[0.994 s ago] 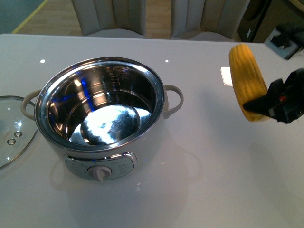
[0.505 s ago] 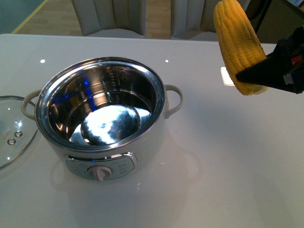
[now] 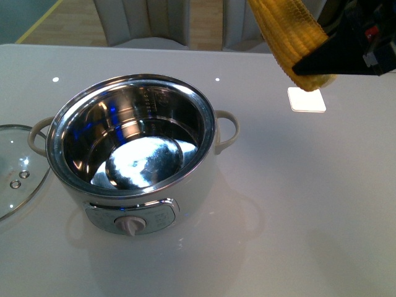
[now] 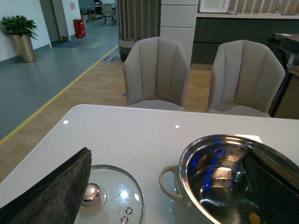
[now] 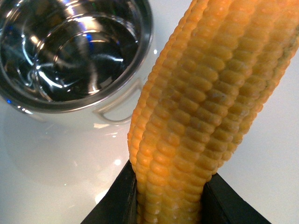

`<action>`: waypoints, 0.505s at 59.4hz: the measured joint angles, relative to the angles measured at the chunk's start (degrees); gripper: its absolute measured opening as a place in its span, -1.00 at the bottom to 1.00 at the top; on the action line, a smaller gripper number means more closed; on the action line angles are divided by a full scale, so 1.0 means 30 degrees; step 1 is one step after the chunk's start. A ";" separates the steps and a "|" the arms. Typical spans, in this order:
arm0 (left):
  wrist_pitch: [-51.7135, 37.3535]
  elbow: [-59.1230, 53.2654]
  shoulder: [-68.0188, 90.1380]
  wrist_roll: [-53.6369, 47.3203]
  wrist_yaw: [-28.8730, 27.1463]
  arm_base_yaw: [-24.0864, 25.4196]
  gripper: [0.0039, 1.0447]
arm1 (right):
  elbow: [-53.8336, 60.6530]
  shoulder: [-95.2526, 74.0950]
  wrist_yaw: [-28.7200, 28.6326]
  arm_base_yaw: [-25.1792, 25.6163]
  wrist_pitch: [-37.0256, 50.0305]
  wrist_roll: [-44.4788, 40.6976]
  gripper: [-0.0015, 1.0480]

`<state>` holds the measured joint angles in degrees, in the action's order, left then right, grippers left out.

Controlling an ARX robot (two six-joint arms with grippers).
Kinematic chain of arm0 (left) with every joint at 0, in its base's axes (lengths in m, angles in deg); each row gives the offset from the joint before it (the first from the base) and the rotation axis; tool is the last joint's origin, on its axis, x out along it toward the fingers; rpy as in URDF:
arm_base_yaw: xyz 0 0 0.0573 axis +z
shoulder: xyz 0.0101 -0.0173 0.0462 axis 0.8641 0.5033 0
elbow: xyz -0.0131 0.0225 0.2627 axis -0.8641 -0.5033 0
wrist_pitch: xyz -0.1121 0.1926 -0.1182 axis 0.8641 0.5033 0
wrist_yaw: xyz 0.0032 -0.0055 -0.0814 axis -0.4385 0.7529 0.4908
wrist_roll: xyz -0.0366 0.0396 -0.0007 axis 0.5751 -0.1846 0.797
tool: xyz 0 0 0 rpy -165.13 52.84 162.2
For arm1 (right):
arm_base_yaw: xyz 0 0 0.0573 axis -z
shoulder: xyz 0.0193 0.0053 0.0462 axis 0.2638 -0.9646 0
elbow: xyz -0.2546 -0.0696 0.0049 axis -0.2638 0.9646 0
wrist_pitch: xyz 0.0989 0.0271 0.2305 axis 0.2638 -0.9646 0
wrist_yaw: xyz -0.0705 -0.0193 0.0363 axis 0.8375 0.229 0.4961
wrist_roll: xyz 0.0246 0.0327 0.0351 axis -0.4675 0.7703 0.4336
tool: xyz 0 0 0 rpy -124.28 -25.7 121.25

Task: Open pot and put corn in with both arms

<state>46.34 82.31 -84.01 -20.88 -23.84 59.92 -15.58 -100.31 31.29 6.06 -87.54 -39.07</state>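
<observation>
Corn (image 3: 288,34) higher, nearer pot (image 3: 133,133) than before; right hand (image 3: 309,67) clamps it

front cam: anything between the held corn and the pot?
Nothing: just bare table between the corn and the pot, seen in the front view.

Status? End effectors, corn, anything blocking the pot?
Right end effector shut on corn, held high, right of pot. Left end effector open, empty. Pot uncovered, lid on table left of it; nothing blocking.
</observation>
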 joint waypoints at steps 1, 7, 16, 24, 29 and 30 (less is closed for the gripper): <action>0.0000 0.0000 0.0000 0.0000 -0.0007 0.0000 0.88 | -0.0051 -0.0022 -0.0022 0.0029 0.0044 0.0022 -0.56; 0.0000 0.0000 0.0000 0.0000 -0.0007 0.0000 0.88 | -0.0138 0.0066 -0.0146 0.0226 0.0896 0.0474 -0.56; 0.0000 0.0000 0.0000 0.0000 0.0000 0.0000 0.88 | 0.1093 0.1071 -0.0466 -0.0109 0.2667 0.2135 -0.56; 0.0000 0.0000 0.0000 0.0000 0.0000 0.0000 0.88 | 0.2739 0.2251 -0.0546 -0.1195 0.3723 0.3883 -0.56; 0.0000 0.0000 0.0000 0.0000 0.0000 0.0000 0.88 | 0.3417 0.2696 -0.0255 -0.1923 0.4080 0.4626 -0.56; 0.0000 0.0000 0.0000 0.0000 0.0000 0.0000 0.88 | 0.3497 0.2725 -0.0189 -0.2018 0.4131 0.4728 -0.56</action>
<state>46.34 82.31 -84.01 -20.88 -23.84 59.92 -5.09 -92.14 30.72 0.01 -75.15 -24.88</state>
